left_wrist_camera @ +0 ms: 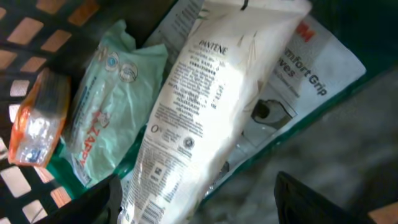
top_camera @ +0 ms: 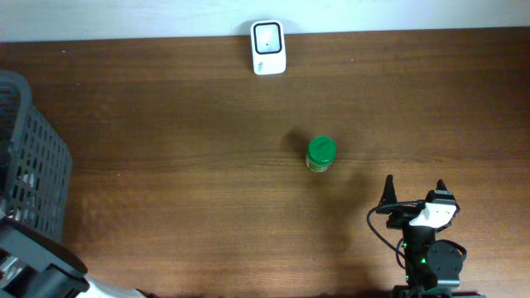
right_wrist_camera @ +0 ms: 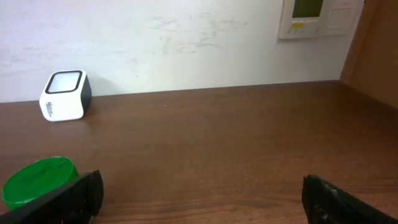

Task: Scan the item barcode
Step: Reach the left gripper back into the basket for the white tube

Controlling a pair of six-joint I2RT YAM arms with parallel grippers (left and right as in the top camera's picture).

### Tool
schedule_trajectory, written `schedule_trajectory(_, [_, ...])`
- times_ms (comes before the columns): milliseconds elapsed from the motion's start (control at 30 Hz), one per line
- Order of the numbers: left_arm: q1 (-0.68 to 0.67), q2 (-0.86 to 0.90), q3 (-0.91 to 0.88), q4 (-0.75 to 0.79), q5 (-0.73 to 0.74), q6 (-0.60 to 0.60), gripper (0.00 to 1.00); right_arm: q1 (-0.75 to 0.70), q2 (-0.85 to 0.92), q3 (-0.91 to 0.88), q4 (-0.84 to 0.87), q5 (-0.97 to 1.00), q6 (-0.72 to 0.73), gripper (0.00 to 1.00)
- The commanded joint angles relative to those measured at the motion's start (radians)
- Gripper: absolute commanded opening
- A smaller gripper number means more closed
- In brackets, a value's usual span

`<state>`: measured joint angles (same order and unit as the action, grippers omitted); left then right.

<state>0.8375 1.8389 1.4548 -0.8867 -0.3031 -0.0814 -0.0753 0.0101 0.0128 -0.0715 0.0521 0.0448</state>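
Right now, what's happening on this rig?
The left gripper is down in the basket, jaws open over a white Pantene pack lying among other packets; nothing is gripped yet. The right gripper hangs open near the front edge of the table, holding nothing. A green-lidded jar stands mid-table; the scanner sits at the far edge.
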Motion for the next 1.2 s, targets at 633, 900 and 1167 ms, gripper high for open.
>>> schedule_trajectory(633, [0.050,0.141,0.008,0.003,0.012,0.075,0.05,-0.004,-0.007,-0.007,-0.002,0.005,-0.003,0.98])
schedule_trajectory(900, [-0.035,0.082,0.547,-0.308,0.110,-0.038,0.00,-0.004,-0.007,-0.007,-0.002,0.005,-0.003,0.98])
schedule_trajectory(1167, [-0.483,-0.224,0.887,-0.298,0.106,-0.053,0.00,-0.004,-0.007,-0.007,-0.002,0.005,-0.003,0.98])
